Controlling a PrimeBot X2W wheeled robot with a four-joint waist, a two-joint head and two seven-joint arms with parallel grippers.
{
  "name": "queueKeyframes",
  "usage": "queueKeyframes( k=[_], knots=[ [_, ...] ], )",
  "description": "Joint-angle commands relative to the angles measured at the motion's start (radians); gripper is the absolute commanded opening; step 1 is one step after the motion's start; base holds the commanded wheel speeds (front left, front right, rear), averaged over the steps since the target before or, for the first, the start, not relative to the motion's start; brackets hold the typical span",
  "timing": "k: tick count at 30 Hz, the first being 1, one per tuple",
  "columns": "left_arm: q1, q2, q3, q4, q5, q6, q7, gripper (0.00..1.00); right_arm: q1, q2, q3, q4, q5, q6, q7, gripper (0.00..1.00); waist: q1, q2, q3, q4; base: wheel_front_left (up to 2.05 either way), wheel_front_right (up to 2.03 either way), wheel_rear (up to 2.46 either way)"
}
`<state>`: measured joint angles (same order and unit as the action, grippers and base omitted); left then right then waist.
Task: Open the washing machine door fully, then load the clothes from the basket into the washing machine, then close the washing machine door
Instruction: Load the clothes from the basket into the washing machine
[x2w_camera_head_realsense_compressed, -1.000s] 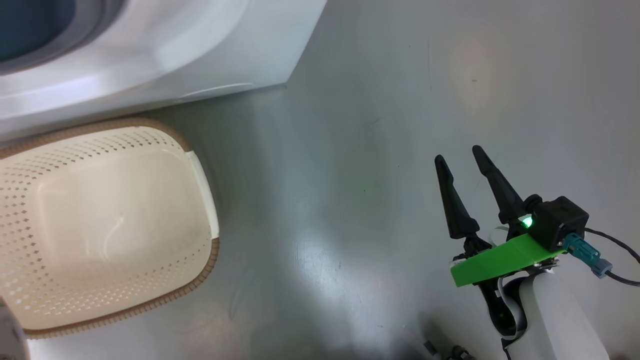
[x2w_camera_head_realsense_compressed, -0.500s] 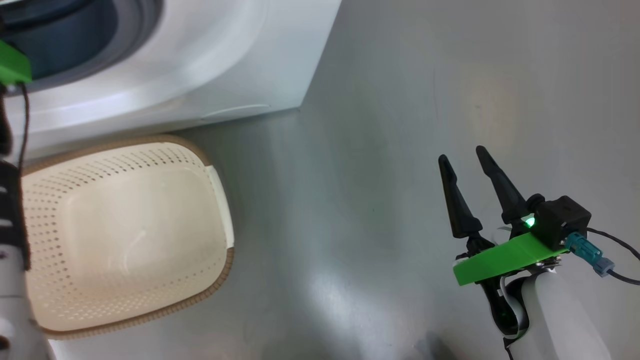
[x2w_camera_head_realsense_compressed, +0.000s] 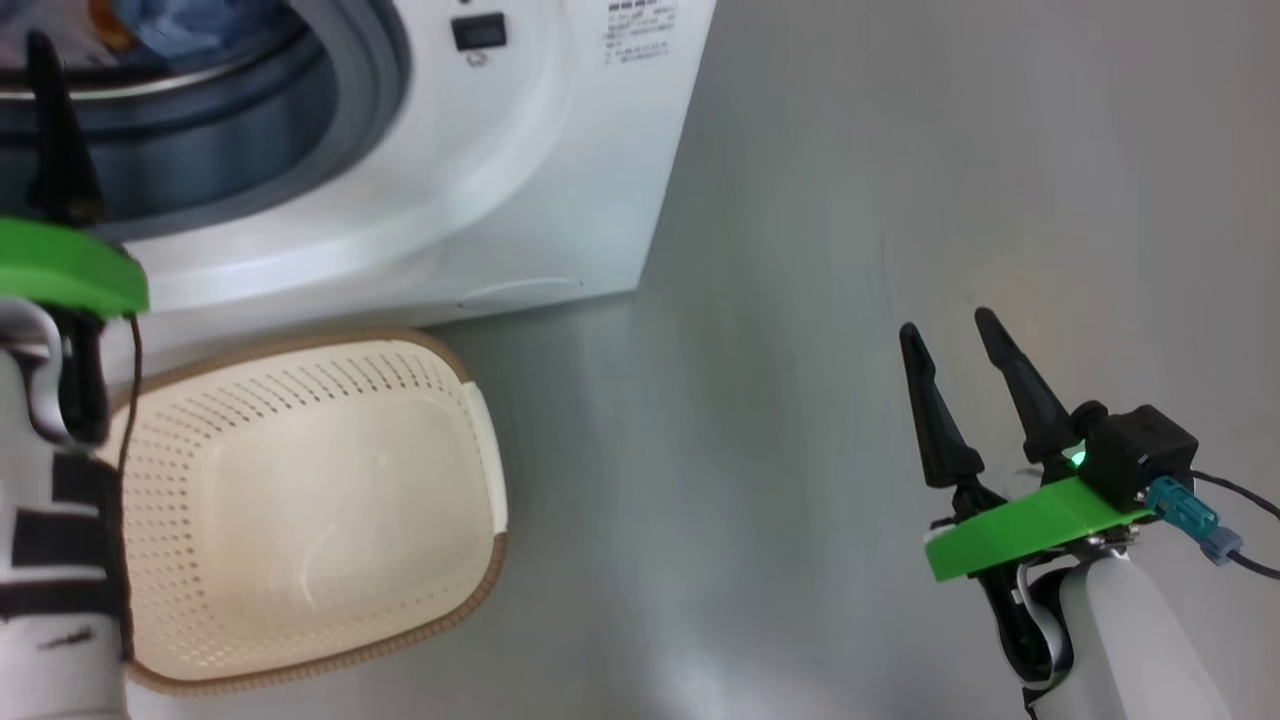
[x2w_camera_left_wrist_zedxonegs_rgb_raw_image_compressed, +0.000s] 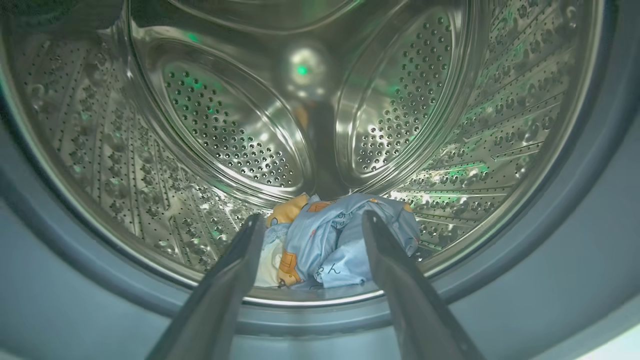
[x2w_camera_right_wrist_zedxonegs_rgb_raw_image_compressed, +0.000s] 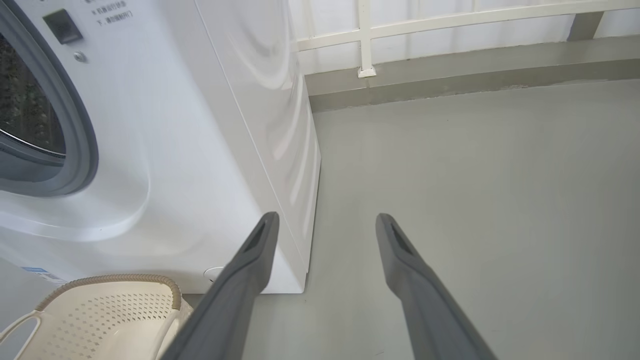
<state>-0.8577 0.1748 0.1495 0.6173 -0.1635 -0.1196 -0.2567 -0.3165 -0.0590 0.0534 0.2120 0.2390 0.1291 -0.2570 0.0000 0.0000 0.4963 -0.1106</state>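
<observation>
The perforated cream basket lies empty at eight o'clock of the head view, just in front of the white front-loading washing machine, whose mouth stands uncovered at eleven o'clock; the light blue printed clothes lie heaped at six o'clock of the steel drum, just behind the blue-grey gasket. The left gripper hangs at that mouth, fingers spread wide with nothing between them (the heap lies beyond the tips, untouched as far as I can tell); the right gripper, at four o'clock of the head view, is likewise spread and empty above the grey floor, well apart from machine and basket. By my judgement opening and loading are done; what is left is to draw the left arm clear and swing the washing machine door shut.
</observation>
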Motion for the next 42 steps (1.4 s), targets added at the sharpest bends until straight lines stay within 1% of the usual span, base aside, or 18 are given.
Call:
queueKeyframes(
  k=[1,6,12,16,24,26,31,37,42],
  knots=[
    [0.042,0.039,0.029,-0.039,0.002,-0.003,-0.005,1.00,0.029,-0.004,0.019,-0.016,-0.008,0.002,-0.005,1.00,0.0000,0.0000,-0.053,0.018,0.00,0.00,0.00],
    [0.122,0.029,0.035,-0.075,0.002,-0.006,-0.005,1.00,0.043,-0.010,0.018,-0.008,-0.008,0.002,-0.005,1.00,0.0000,0.0000,-0.115,0.023,0.00,0.00,0.00],
    [0.260,0.000,0.031,-0.144,0.020,-0.007,-0.005,1.00,0.076,-0.010,-0.009,-0.010,0.002,0.002,-0.005,1.00,0.0000,0.0000,-0.196,0.031,0.00,0.00,0.00],
    [0.350,-0.017,0.036,-0.191,0.026,-0.007,-0.005,1.00,0.098,-0.013,-0.005,-0.003,-0.001,0.002,-0.005,1.00,0.0000,0.0000,-0.248,0.036,0.00,0.00,0.00],
    [0.525,-0.053,0.080,-0.311,0.025,0.004,-0.005,1.00,0.137,-0.019,0.008,0.012,0.000,0.002,-0.005,1.00,0.0000,0.0000,-0.331,0.043,0.00,0.00,0.00],
    [0.572,-0.066,0.100,-0.349,0.016,0.011,-0.005,1.00,0.144,-0.021,0.011,0.014,0.001,0.002,-0.005,1.00,0.0000,0.0000,-0.344,0.042,0.00,0.00,0.00],
    [0.677,-0.090,0.118,-0.427,0.006,0.010,-0.005,1.00,0.157,-0.026,0.007,0.009,0.006,0.002,-0.005,1.00,0.0000,0.0000,-0.360,0.045,0.00,0.00,0.00],
    [0.770,-0.106,0.106,-0.481,0.022,0.011,-0.005,1.00,0.164,-0.036,0.001,0.005,0.007,0.002,-0.005,1.00,0.0000,0.0000,-0.377,0.048,0.00,0.00,0.00],
    [0.831,-0.117,0.084,-0.522,0.029,0.021,-0.005,1.00,0.173,-0.031,-0.018,-0.001,0.018,0.002,-0.005,1.00,0.0000,0.0000,-0.393,0.052,0.00,0.00,0.00]
  ],
)
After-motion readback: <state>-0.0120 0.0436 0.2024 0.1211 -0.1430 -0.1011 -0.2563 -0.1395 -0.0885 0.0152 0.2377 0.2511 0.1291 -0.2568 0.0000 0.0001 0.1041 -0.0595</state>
